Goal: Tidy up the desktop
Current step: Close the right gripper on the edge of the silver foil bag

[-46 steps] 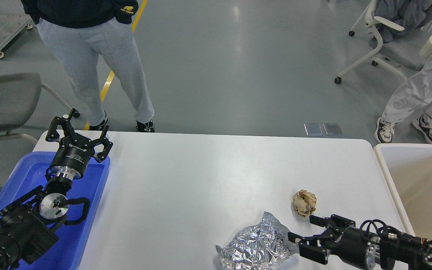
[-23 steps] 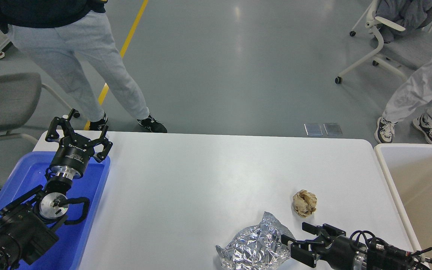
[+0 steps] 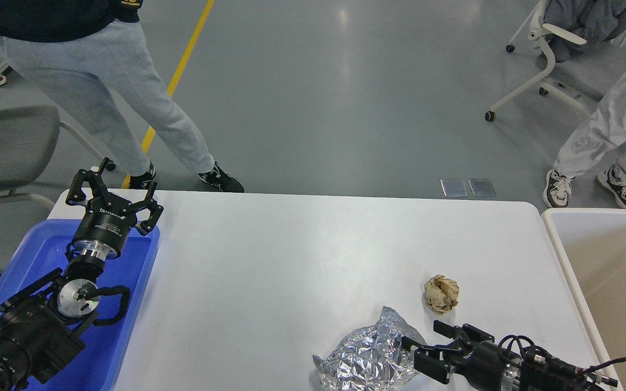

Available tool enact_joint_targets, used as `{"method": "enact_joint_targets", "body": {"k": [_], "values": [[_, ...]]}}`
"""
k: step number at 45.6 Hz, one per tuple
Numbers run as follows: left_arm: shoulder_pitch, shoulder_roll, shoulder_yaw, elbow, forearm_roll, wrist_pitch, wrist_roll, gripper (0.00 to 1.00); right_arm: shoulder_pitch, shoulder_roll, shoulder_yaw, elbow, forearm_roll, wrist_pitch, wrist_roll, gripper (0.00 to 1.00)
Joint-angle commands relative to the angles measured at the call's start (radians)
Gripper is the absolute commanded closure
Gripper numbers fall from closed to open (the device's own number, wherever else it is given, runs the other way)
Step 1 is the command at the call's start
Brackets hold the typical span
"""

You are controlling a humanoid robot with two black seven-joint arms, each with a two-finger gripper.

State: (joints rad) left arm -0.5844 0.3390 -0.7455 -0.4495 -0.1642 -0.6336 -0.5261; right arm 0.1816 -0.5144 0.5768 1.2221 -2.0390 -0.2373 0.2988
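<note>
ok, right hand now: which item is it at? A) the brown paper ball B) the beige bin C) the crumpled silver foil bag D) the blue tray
C. The right hand sits open at the right edge of the crumpled silver foil bag on the desktop, while the brown paper ball lies apart, farther back on the table.

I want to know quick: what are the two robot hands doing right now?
Left gripper: open, empty, above the blue tray.
Right gripper: open, at the foil bag, not gripping.
</note>
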Motion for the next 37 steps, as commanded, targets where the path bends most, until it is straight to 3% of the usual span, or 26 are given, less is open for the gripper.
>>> {"method": "enact_joint_targets", "body": {"k": [1,17,22,27,28,37], "values": [[0.000,0.000,0.000,0.000,0.000,0.000,0.000,0.00,0.007,0.045,-0.014,-0.059,-0.001,-0.036,0.000,0.05],[0.000,0.000,0.000,0.000,0.002,0.000,0.000,0.00,0.047,0.097,-0.083,-0.148,-0.004,-0.095,0.017,0.19],[0.000,0.000,0.000,0.000,0.000,0.000,0.000,0.00,0.068,0.097,-0.126,-0.162,-0.001,-0.120,0.017,0.42],[0.000,0.000,0.000,0.000,0.000,0.000,0.002,0.00,0.078,0.094,-0.133,-0.179,0.003,-0.114,0.016,0.94],[0.000,0.000,0.000,0.000,0.000,0.000,0.000,0.00,0.079,0.093,-0.135,-0.179,0.003,-0.114,0.016,1.00],[0.000,0.000,0.000,0.000,0.002,-0.001,0.000,0.00,0.082,0.089,-0.166,-0.181,0.019,-0.115,0.016,1.00]]}}
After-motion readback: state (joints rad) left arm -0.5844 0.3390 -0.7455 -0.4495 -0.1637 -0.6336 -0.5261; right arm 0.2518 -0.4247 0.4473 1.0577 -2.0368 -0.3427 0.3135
